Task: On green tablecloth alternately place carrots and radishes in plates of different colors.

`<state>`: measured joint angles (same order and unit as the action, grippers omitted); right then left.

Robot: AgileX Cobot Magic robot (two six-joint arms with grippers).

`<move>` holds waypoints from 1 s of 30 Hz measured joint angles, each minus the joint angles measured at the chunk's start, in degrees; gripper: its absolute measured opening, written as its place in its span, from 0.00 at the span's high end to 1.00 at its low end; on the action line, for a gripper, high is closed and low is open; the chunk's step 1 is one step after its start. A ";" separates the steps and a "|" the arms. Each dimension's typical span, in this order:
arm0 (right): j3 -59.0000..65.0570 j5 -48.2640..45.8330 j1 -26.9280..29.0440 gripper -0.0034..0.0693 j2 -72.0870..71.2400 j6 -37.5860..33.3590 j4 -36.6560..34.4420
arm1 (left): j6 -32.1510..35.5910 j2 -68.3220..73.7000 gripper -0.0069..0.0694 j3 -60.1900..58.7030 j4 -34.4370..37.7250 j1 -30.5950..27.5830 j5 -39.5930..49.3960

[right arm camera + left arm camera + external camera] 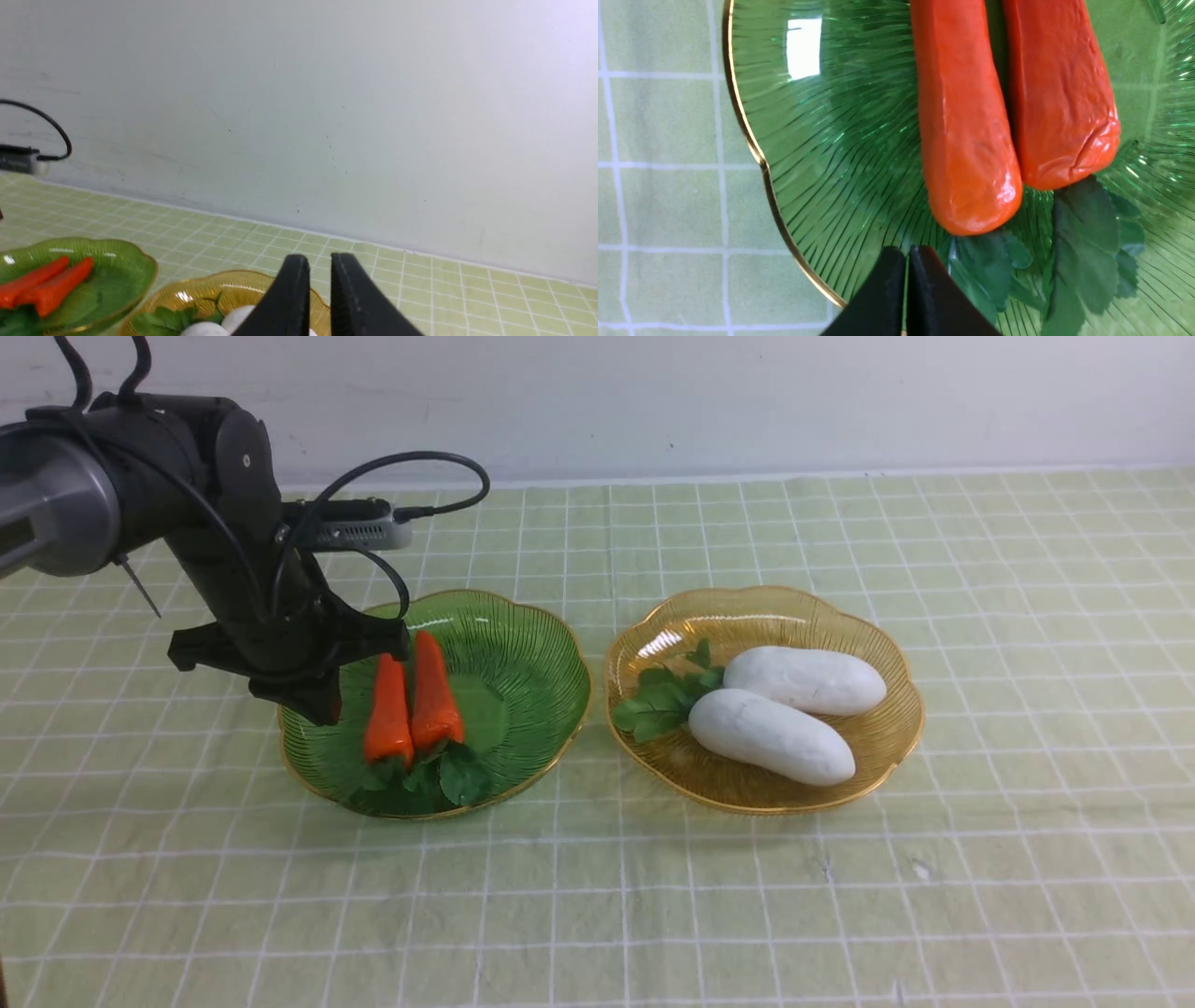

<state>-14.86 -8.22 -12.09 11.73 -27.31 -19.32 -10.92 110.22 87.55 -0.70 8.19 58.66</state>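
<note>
Carrots (412, 700): two, side by side in green plate (523, 644).
Radishes (784, 709): two, in amber plate (887, 728).
Sorting appears complete.
Left gripper (906, 261): jaws closed, empty, over green plate's rim.
Right gripper (320, 270): jaws nearly closed, empty, raised.
Green tablecloth (840, 915) covers the bench.

I see two plates side by side on the tablecloth (840, 915) — left plate (532, 653), right plate (868, 747), apart. In the left one, two carrots (411, 695) lie touching, leaves toward me. In the right, two radishes (784, 709) lie side by side — leaves pointing left. My left gripper (906, 280) sits over the left plate's left part.
</note>
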 joint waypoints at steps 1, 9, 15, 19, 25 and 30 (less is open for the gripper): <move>1.65 0.00 0.60 0.86 -0.91 0.00 1.65 | 0.00 0.00 0.92 0.00 -0.27 0.00 0.01; 13.04 -1.90 7.12 0.86 -8.54 -0.05 13.26 | 0.00 -1.57 0.92 0.13 -1.37 0.00 1.13; 16.52 -6.15 8.82 0.86 -12.15 -0.05 13.99 | 0.00 -9.24 0.92 0.24 -3.37 0.00 2.90; 16.52 -11.18 9.51 0.86 -12.15 -0.05 13.99 | 0.00 -16.09 0.92 0.45 -5.92 0.00 5.91; 16.43 -12.19 11.11 0.86 -12.15 -0.05 13.93 | 0.00 -24.39 0.92 0.50 -7.40 0.00 10.59; 16.43 -12.24 11.11 0.86 -12.15 -0.05 13.93 | 1.27 -29.08 0.92 0.50 -7.83 0.00 12.73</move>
<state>1.56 -20.46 -0.99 -0.42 -27.36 -5.39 -9.65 81.15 88.05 -8.53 8.19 71.39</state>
